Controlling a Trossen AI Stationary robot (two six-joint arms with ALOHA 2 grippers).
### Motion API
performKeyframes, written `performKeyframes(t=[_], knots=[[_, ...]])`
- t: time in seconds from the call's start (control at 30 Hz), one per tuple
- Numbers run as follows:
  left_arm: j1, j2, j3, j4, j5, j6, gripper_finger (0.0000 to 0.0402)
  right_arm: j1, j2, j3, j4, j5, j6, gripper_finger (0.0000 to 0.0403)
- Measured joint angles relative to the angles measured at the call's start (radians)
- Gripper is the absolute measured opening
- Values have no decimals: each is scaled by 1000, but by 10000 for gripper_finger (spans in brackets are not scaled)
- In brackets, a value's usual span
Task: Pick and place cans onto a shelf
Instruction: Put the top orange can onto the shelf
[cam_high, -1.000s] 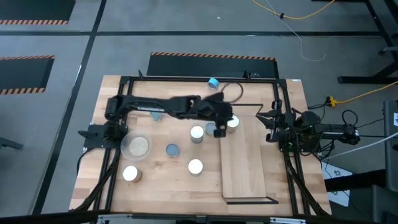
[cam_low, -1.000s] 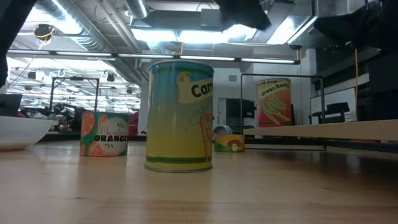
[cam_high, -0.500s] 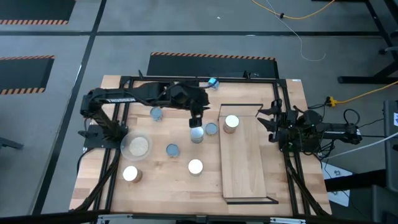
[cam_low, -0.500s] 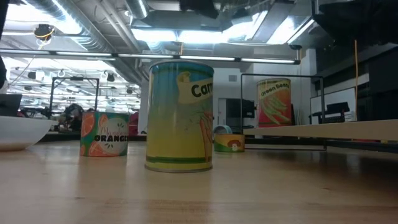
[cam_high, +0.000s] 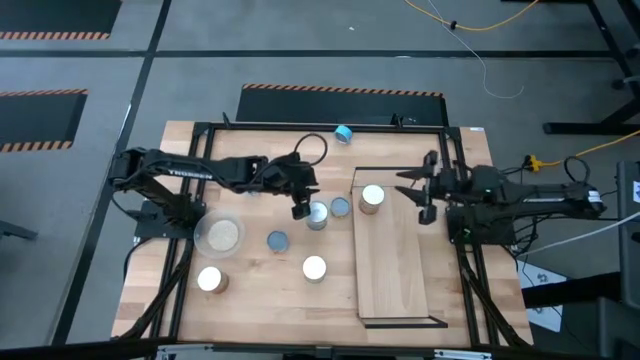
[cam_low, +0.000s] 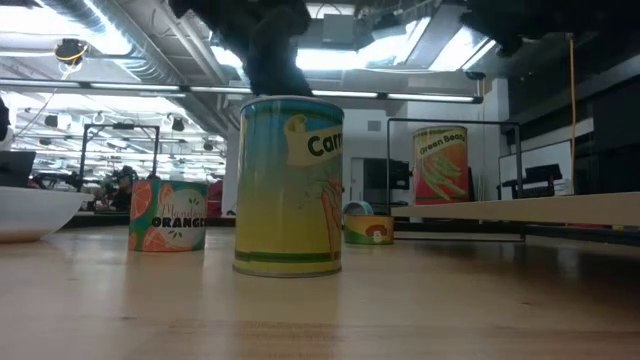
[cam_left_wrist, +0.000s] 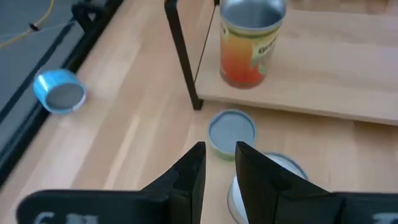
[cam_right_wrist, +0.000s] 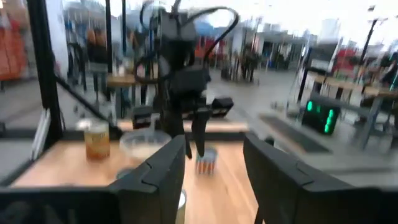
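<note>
From above, one can (cam_high: 372, 197) stands on the far end of the pale shelf (cam_high: 392, 270), near its black frame. Off the shelf, on the table (cam_high: 260, 300), sit a silver-topped can (cam_high: 317, 214), a low grey-lidded can (cam_high: 340, 207) just beside the shelf's edge, another grey-topped can (cam_high: 277, 241), and two bright-topped cans (cam_high: 314, 267) and (cam_high: 211, 279) nearer the front. A clear round dish (cam_high: 220, 235) lies by the left arm's base, and a small blue can lies on its side at the far edge. The left gripper (cam_high: 299, 209) hangs just beside the silver-topped can, its arm stretched low across the table. The right gripper (cam_high: 420, 194) reaches over the shelf's far right corner, its fingers spread.

At table height, a tall carrot can (cam_low: 289, 186) blocks the middle; an orange-labelled can (cam_low: 167, 214) stands behind it, and a green-bean can (cam_low: 440, 164) stands on the shelf.

The left wrist camera shows narrowly parted fingers (cam_left_wrist: 193, 171) holding nothing, above the low grey-lidded can (cam_left_wrist: 231, 131).

The right wrist camera sees its own fingers (cam_right_wrist: 163, 168) wide apart and empty, facing the left arm.
</note>
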Motion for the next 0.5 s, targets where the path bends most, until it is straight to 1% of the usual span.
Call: performKeyframes(t=[0.13, 0.27, 0.37, 0.5], knots=[[-11, 0, -41, 51, 0, -5, 80, 0, 154, 116, -145, 0, 27, 169], [-23, 0, -52, 84, 0, -5, 80, 0, 283, 205, -269, -1, 52, 169], [-33, 0, -53, 87, 0, -3, 80, 0, 360, 244, -335, -2, 54, 169], [-41, 0, -53, 87, 0, -2, 80, 0, 433, 269, -363, -6, 78, 169]])
